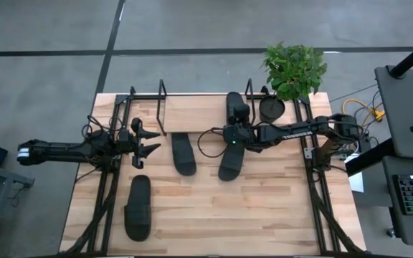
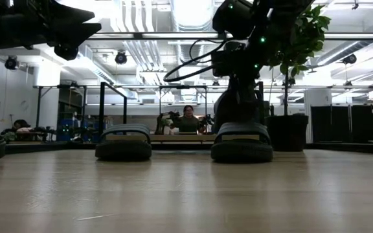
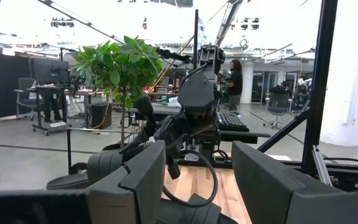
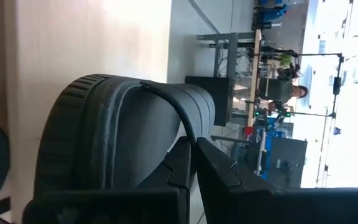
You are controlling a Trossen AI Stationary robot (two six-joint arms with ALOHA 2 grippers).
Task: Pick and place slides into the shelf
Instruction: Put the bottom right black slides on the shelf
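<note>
Four black slides show in the high view. One (image 1: 236, 107) lies on the shelf board (image 1: 199, 107) by its right wire upright (image 1: 249, 89). Another (image 1: 183, 153) lies mid-table, and a third (image 1: 138, 208) lies near the left front. My right gripper (image 1: 228, 136) is shut on the slide on the shelf board; the low view shows the fourth as the right-hand slide (image 2: 241, 144). My left gripper (image 1: 143, 143) hovers open above the table's left side, over nothing, with its fingers (image 3: 135, 180) partly apart. My right gripper (image 4: 194, 162) pinches the edge of the slide's wide strap (image 4: 182, 121) between its two fingers (image 4: 229, 180), one on either face of the strap. It comes from the table's right side, slanting down, across the slide's length. The sole (image 2: 241, 155) seems to rest on the shelf board.
A potted plant (image 1: 292, 68) in a black pot (image 1: 272, 109) stands at the far right corner, close behind the right arm. The shelf's left upright (image 1: 162, 107) stands near the left gripper. Black frame rails run along both table sides. People sit in the room beyond.
</note>
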